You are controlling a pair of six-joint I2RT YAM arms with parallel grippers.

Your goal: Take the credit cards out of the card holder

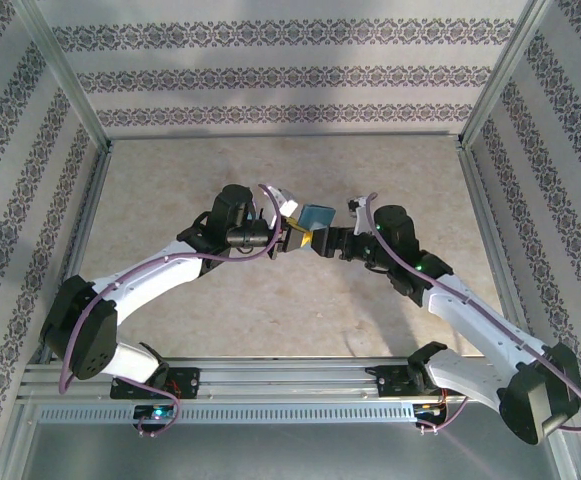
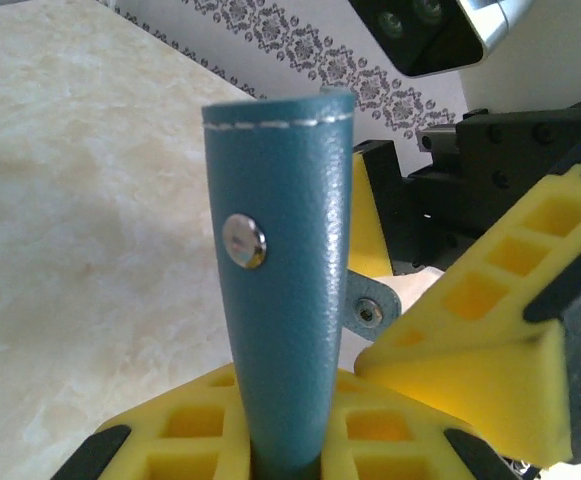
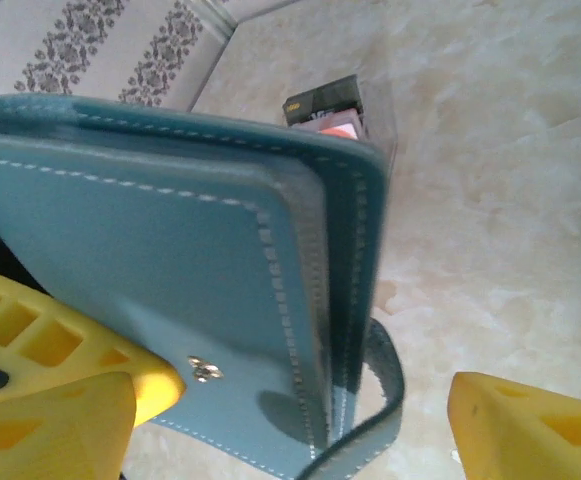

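The card holder (image 1: 317, 217), a teal stitched wallet, hangs above the table between the two arms. My left gripper (image 2: 290, 440) is shut on its lower edge, and the holder (image 2: 280, 270) stands up from the yellow fingers with its snap stud facing the camera. My right gripper (image 3: 300, 425) is open, its yellow fingertips (image 3: 530, 430) apart on either side of the holder's (image 3: 170, 250) clasp-tab edge. A dark and a red credit card (image 3: 328, 110) lie on the table beyond the holder, in what looks like a clear sleeve. The two grippers (image 1: 292, 238) (image 1: 332, 241) meet mid-table.
The beige marbled table (image 1: 270, 310) lies below. Patterned walls with metal frame posts (image 1: 480, 110) enclose the back and sides. The right arm's finger (image 2: 490, 340) and black wrist body crowd close beside the holder in the left wrist view.
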